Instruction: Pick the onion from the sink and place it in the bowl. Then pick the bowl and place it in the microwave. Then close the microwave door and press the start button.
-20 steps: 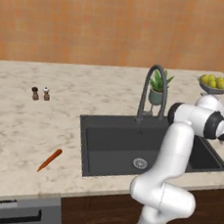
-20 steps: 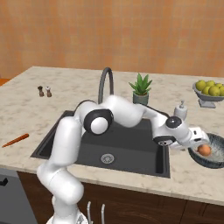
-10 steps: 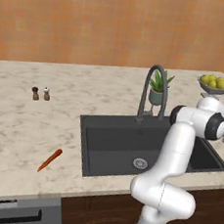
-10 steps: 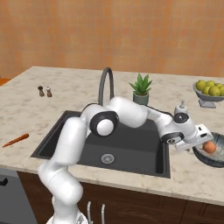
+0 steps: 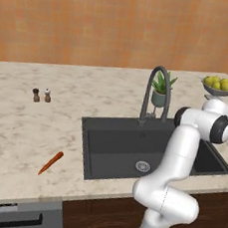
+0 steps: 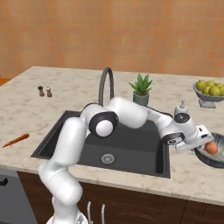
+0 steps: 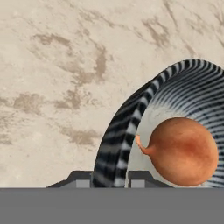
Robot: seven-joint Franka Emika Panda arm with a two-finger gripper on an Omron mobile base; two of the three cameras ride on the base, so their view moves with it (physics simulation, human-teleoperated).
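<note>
The onion (image 7: pixel 183 151), a round orange-tan ball, lies inside the black-and-white striped bowl (image 7: pixel 127 118) on the counter right of the sink (image 6: pixel 131 144). In the right base view the onion (image 6: pixel 211 147) rests in the bowl (image 6: pixel 205 158) at the picture's right edge. My gripper (image 7: pixel 111 180) is shut on the bowl's near rim, one fingertip (image 7: pixel 81 178) outside it and the other inside. From the right base view the gripper (image 6: pixel 204 141) reaches low over the counter to the bowl's left rim. The microwave and its door are out of view.
An arched faucet (image 5: pixel 156 91) and a potted plant (image 6: pixel 141 89) stand behind the sink (image 5: pixel 118 141). A soap dispenser (image 6: pixel 180 107) and a stemmed fruit bowl (image 6: pixel 210 89) are near the striped bowl. A carrot (image 5: pixel 51 162) and two shakers (image 5: pixel 41 95) sit on the left counter.
The gripper was already down at the bowl's rim; it has shifted right, and the bowl with it. The onion has stayed in the bowl.
</note>
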